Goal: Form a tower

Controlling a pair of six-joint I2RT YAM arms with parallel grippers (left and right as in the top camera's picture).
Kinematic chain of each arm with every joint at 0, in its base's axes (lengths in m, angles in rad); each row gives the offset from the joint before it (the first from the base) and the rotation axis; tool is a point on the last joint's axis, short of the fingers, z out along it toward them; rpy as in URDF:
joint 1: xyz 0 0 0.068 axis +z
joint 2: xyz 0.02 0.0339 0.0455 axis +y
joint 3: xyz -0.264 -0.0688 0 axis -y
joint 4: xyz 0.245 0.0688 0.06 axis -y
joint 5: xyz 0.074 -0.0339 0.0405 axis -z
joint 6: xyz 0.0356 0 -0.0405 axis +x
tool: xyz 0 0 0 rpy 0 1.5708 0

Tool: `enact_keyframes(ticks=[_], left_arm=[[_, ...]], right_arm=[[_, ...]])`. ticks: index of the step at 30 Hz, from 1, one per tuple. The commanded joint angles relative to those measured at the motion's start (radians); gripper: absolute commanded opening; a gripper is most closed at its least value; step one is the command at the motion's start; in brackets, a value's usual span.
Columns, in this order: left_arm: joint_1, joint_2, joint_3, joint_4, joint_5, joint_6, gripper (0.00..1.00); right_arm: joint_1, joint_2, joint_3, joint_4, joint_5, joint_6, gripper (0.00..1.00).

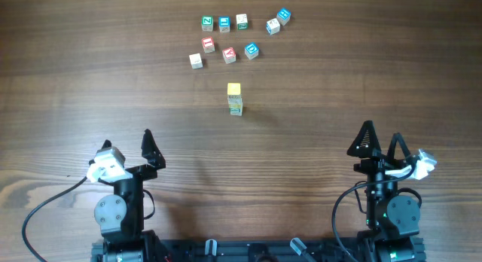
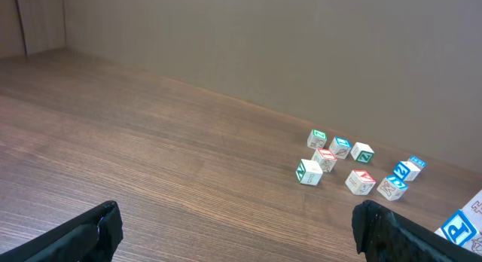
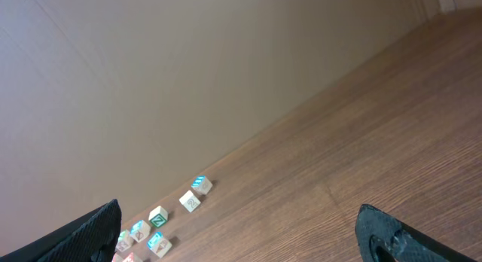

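Left hand (image 1: 126,141) & right hand (image 1: 381,134) both gape wide, nothing held; best grab a loose cube (image 1: 230,56) squarely, then set it dead-centre on the tower (image 1: 234,99) w/ a slow release.

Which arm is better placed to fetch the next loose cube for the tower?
Probably left: the left gripper stands nearer the loose cubes and the tower than the right gripper; both are open.
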Motion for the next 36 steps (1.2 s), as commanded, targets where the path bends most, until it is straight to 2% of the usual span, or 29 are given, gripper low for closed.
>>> enact_keyframes(ticks=[1, 5, 9, 11, 28, 30, 32, 36], left_arm=[[-0.004, -0.008, 0.000, -0.006, -0.006, 0.016, 1.00], [-0.004, -0.008, 0.000, -0.006, -0.006, 0.016, 1.00], [-0.004, -0.008, 0.000, -0.006, -0.006, 0.016, 1.00], [-0.004, -0.008, 0.000, -0.006, -0.006, 0.016, 1.00], [-0.004, -0.008, 0.000, -0.006, -0.006, 0.016, 1.00], [-0.004, -0.008, 0.000, -0.006, -0.006, 0.016, 1.00], [-0.004, -0.008, 0.000, -0.006, -0.006, 0.016, 1.00], [-0.004, -0.008, 0.000, -0.006, -0.006, 0.016, 1.00]], right_arm=[[-0.004, -0.011, -0.006, 0.003, 0.010, -0.083, 1.00], [-0.004, -0.011, -0.006, 0.003, -0.023, -0.388, 1.00], [-0.004, -0.011, -0.006, -0.008, -0.149, -0.731, 1.00], [-0.004, -0.011, -0.006, -0.008, -0.148, -0.780, 1.00], [-0.004, 0.006, -0.006, -0.010, -0.164, -0.787, 1.00], [-0.004, 0.006, -0.006, -0.011, -0.164, -0.777, 1.00], [-0.004, 0.006, -0.006, -0.011, -0.164, -0.710, 1.00], [-0.004, 0.006, -0.006, -0.012, -0.164, -0.708, 1.00]])
